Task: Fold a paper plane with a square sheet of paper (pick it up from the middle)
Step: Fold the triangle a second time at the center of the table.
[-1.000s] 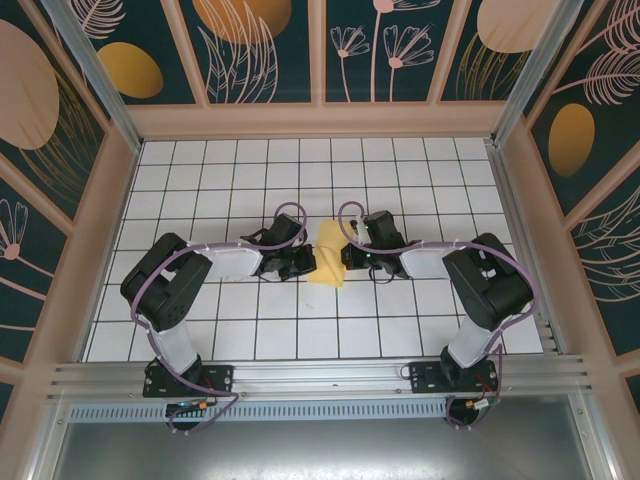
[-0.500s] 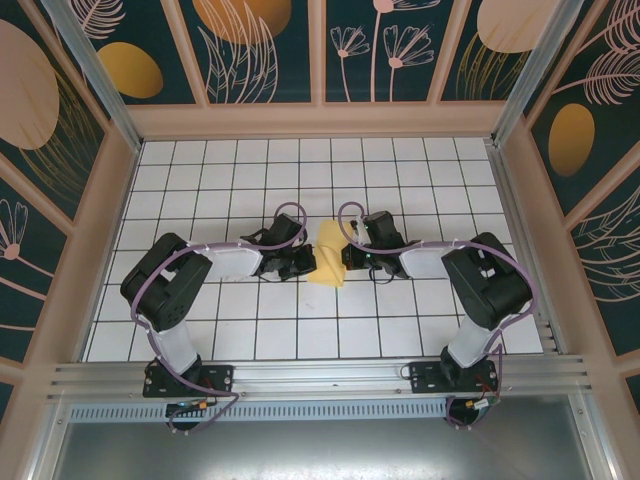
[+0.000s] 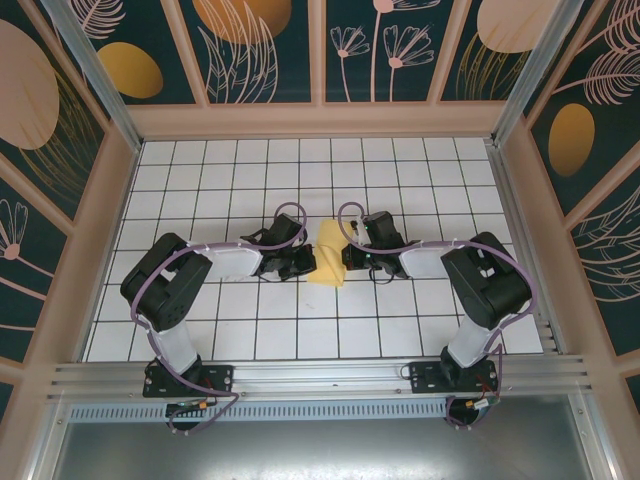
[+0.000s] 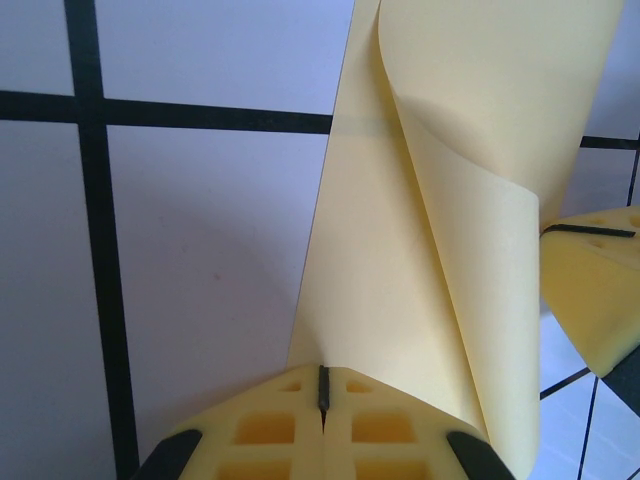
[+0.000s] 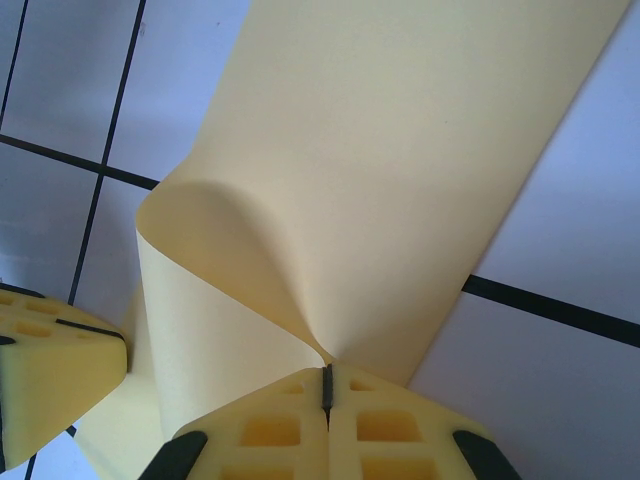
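The left gripper [image 4: 322,385] is closed, its two yellow pads pressed together on one edge of the square sheet of paper [image 3: 329,258]. The right gripper [image 5: 326,385] is likewise closed, pinching the opposite edge. The sheet rests on the table between the two sets of fingertips, bowed into a loose curl rather than lying flat. Directly ahead of each gripper the curled paper blocks most of the view. Past it, off to the side, one pad [image 4: 590,290] of the opposing gripper sits close by. Beneath both grippers is the white table [image 3: 200,180] with its black grid lines. From above, the two arms reach inward towards each other, purple cables [image 3: 290,212] looping over their wrists. Dark panelled walls [image 3: 260,50] with floral patterns stand well beyond the grippers, and an aluminium rail [image 3: 320,375] runs behind them at the arm bases.
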`<state>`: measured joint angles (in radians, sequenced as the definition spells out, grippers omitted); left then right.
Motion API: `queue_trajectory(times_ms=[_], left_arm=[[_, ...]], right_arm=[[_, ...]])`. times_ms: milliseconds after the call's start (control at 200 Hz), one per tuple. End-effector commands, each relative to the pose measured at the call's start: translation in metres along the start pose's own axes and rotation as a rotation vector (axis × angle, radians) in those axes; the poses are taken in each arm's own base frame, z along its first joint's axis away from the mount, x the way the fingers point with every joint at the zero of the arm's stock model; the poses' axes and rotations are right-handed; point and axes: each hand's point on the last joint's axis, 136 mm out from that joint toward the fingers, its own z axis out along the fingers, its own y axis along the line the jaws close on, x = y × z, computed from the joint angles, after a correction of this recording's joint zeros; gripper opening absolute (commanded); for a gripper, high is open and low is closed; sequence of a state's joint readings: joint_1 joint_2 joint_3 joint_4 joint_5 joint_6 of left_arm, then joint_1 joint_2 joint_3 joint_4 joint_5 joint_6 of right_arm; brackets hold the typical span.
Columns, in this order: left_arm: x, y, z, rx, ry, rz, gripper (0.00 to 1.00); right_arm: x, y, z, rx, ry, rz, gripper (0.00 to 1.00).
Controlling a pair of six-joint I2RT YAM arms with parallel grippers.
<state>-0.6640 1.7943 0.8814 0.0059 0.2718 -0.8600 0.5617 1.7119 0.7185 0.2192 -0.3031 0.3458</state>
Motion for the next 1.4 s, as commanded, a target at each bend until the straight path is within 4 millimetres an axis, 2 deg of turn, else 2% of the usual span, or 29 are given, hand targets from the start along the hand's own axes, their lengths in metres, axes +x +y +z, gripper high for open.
queue_trajectory(times_ms=[0,335,686,966,1391], left_arm=[[0.008,0.038,0.007,-0.140,0.015,-0.018,0.00],[0.008,0.036,0.006,-0.136,0.016,-0.018,0.00],[0.008,0.035,0.007,-0.132,0.017,-0.016,0.00],[0.007,0.034,0.006,-0.127,0.014,-0.015,0.00],[0.004,0.030,0.004,-0.118,0.004,-0.012,0.02]], right_arm=[[-0.007,-0.003,-0.003,0.021,-0.010,-0.005,0.00],[-0.014,0.000,-0.012,0.029,-0.042,-0.016,0.00],[-0.012,0.002,-0.006,0.010,-0.020,-0.022,0.00],[-0.004,-0.007,0.003,0.038,0.022,-0.003,0.00],[0.002,-0.010,0.002,0.052,0.034,0.004,0.00]])
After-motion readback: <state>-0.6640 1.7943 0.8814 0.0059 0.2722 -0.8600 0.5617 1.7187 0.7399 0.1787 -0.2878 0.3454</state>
